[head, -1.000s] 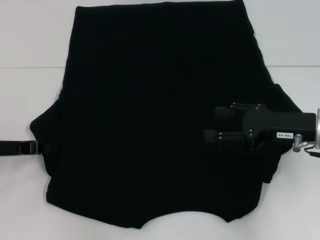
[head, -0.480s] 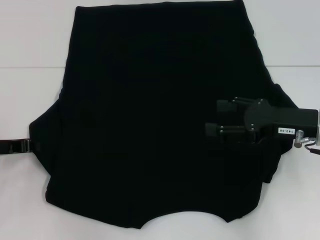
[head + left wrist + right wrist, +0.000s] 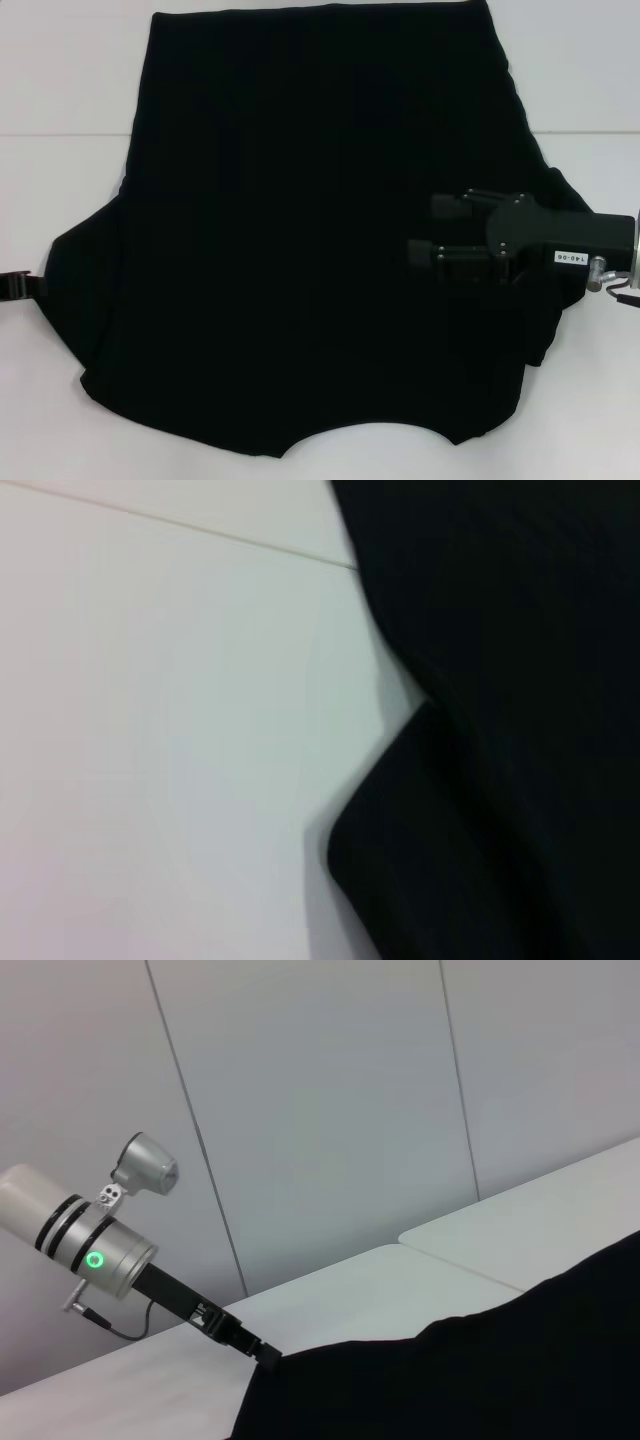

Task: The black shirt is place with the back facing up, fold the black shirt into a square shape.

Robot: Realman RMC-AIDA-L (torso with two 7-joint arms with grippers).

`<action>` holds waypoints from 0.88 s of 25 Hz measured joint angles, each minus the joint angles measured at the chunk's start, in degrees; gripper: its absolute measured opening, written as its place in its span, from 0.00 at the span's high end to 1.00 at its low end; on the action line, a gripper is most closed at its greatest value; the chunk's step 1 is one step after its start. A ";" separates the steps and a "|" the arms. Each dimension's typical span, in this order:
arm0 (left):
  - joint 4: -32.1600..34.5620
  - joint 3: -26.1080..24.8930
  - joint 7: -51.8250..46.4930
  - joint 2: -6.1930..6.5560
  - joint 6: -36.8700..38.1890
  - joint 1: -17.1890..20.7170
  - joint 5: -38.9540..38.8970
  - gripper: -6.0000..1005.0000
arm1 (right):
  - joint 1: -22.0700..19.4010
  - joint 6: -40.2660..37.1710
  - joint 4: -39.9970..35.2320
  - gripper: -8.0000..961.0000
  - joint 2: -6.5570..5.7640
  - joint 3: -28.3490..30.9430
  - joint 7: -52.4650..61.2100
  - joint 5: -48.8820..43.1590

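Head view: black shirt (image 3: 310, 240) spread flat over white table (image 3: 60, 90), covering most of the surface, curved neckline at near edge, sleeves out to both sides. Right gripper (image 3: 422, 228) in from the right, hovering over or resting on shirt's right side near the sleeve; two fingers (image 3: 450, 204) parallel w/ a gap between, spread apart, nothing seen pinched between them. Left gripper (image 3: 36, 288) just a thin black tip at left sleeve edge, touching or tucked into the cloth; finger state not readable here

Left wrist view: shirt (image 3: 500, 720) fills one side, table (image 3: 150, 730) the other; cloth edge w/ a notch where the sleeve meets the body, sleeve lobe probably slightly raised, shadow beneath. Own fingers out of sight

Right wrist view: shirt (image 3: 480, 1370) in foreground as dark mass; across it, left gripper (image 3: 268, 1358) at shirt's far edge on its slim black link, silver wrist w/ green ring light behind. Tip meets the cloth; can't tell if clamped on it. Grey wall panels (image 3: 330, 1110) behind table (image 3: 380, 1285)
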 joint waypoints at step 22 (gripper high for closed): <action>1.29 -5.65 1.00 0.24 0.13 1.88 0.27 0.99 | 1.54 1.46 0.00 0.07 0.36 0.00 0.37 0.16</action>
